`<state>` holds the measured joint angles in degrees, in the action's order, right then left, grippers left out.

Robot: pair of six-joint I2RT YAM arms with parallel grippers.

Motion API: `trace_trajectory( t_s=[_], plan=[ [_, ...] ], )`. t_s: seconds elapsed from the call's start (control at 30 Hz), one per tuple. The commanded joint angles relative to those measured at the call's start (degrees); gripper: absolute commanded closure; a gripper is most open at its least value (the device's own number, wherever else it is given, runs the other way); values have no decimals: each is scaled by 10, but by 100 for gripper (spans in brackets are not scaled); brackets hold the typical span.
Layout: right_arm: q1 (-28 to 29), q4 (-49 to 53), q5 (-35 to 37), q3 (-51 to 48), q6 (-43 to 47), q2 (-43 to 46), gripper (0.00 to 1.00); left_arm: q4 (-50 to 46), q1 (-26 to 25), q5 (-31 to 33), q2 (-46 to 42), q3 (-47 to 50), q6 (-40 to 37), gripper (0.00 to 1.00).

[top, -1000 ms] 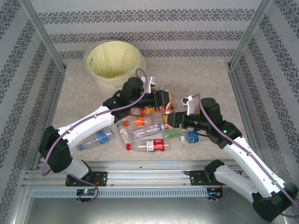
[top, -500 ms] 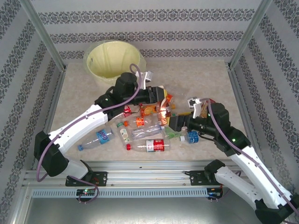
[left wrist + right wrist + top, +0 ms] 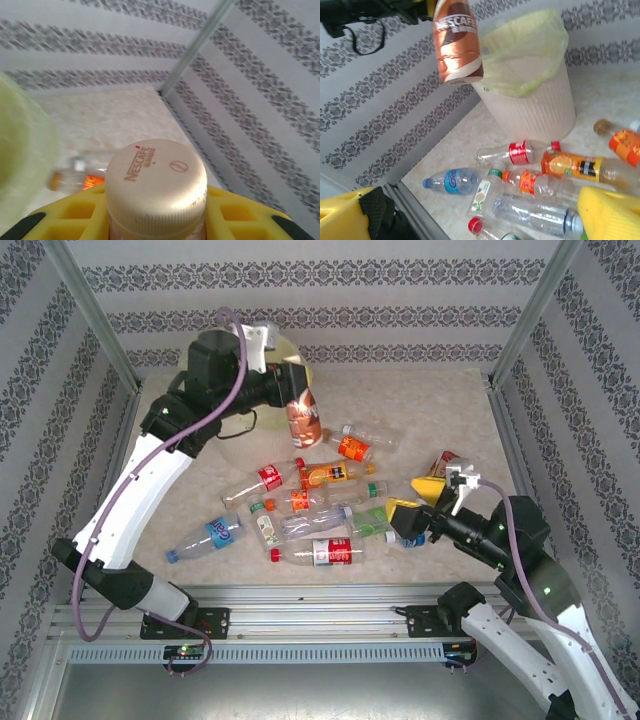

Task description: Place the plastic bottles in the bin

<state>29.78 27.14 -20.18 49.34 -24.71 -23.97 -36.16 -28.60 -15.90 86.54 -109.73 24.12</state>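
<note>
1. The held bottle (image 3: pixel 301 418), with a copper-brown label and a cream cap (image 3: pixel 156 175), hangs in the air base down and slightly tilted, well above the table (image 3: pixel 440 410).
2. The left gripper (image 3: pixel 288 388) is clamped on the bottle's neck just under the cap, with a yellow finger (image 3: pixel 65 220) on either side.
3. The bin (image 3: pixel 530 107) stands at the far left of the table, lined with a pale yellow bag (image 3: pixel 525 45). In the right wrist view the held bottle hangs beside the rim rather than squarely over the opening.
4. Risk: if let go here, I judge the bottle would strike the rim or fall outside, because it is not yet over the mouth.
5. Risk: the hold is at the neck alone. The long body is free to swing and could twist out of the fingers.
6. Risk: the bag's loose edge stands proud of the rim, so a low pass could snag it or drag it.
7. Risk: the right gripper (image 3: pixel 415 498) is spread wide with nothing in it, well above the near-right end of the pile. A careless approach could set round bottles rolling toward the table's edge.
8. Count: one bottle held. I count thirteen loose bottles (image 3: pixel 325 552) lying on the table, but those by the right gripper overlap, so I may be one out. There is one bin and two grippers.
</note>
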Motion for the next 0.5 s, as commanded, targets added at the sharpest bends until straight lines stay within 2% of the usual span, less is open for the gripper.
trace_trajectory(
  t_s=[0.0,0.17,0.3,0.47],
  plan=[
    [1,-46,5,-25,52,37,2,-76,26,44,33,-67,-65,73],
    [1,-86,27,-62,93,99,2,-147,56,84,108,-216,-106,73],
    [2,-81,42,-66,109,121,2,-191,83,106,171,-324,-132,73],
    [2,-80,48,-65,117,125,2,-203,110,133,231,-403,-162,73]
  ],
)
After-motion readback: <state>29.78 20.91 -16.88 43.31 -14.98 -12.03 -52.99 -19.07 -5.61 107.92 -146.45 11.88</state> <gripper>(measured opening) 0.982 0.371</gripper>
